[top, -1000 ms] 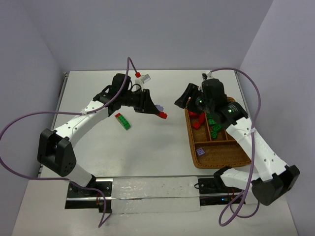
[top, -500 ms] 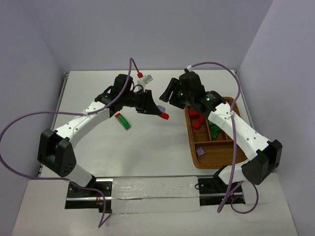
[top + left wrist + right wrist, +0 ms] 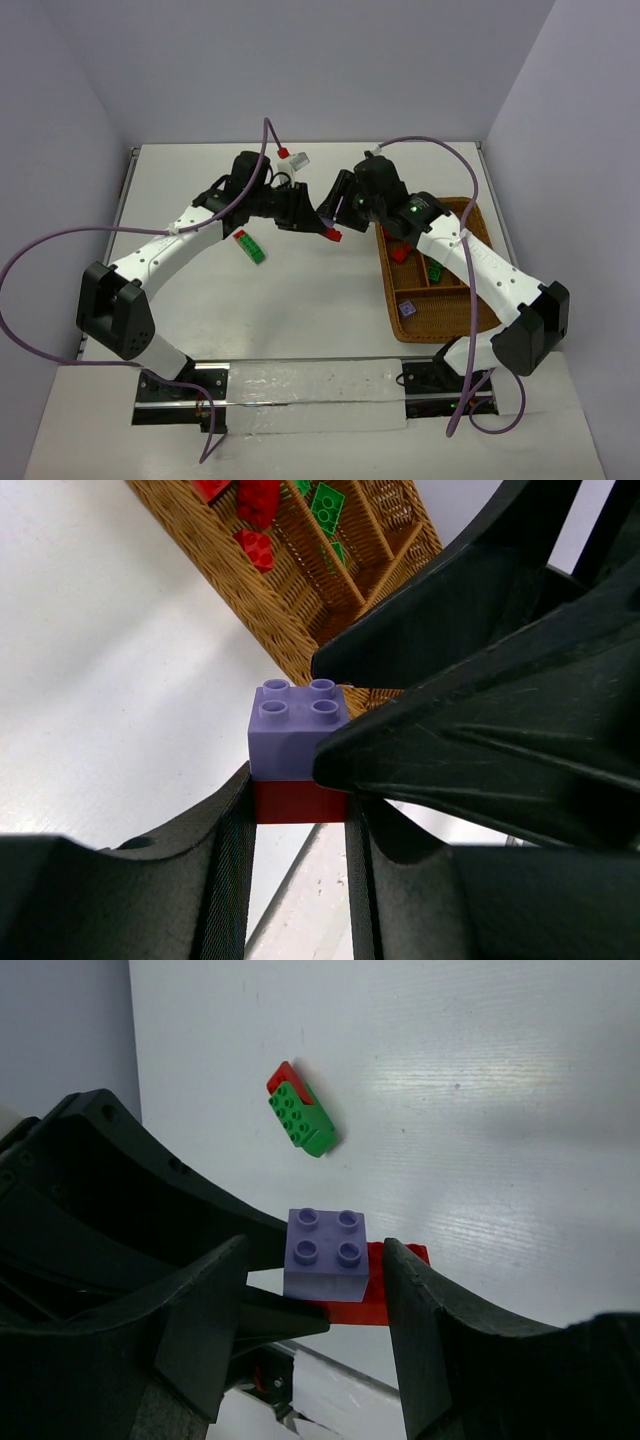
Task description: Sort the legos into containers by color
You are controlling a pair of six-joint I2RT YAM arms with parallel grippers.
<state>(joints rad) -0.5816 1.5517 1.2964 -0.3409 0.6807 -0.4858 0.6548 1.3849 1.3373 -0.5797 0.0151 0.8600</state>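
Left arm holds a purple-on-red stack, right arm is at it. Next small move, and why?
Probably close the right pincer on the purple brick: its fingers flank it with gaps, while the left pincer clamps the red brick beneath, so the two could then be pulled apart.

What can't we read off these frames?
- Right wrist: red brick is mostly hidden under the purple brick and the right gripper.
- Top: the stack is too small, wedged between the left gripper and the right gripper; contact unreadable.
- Top: tray far compartments are covered by the right arm.
- Left wrist: tray is cut off by the top edge.
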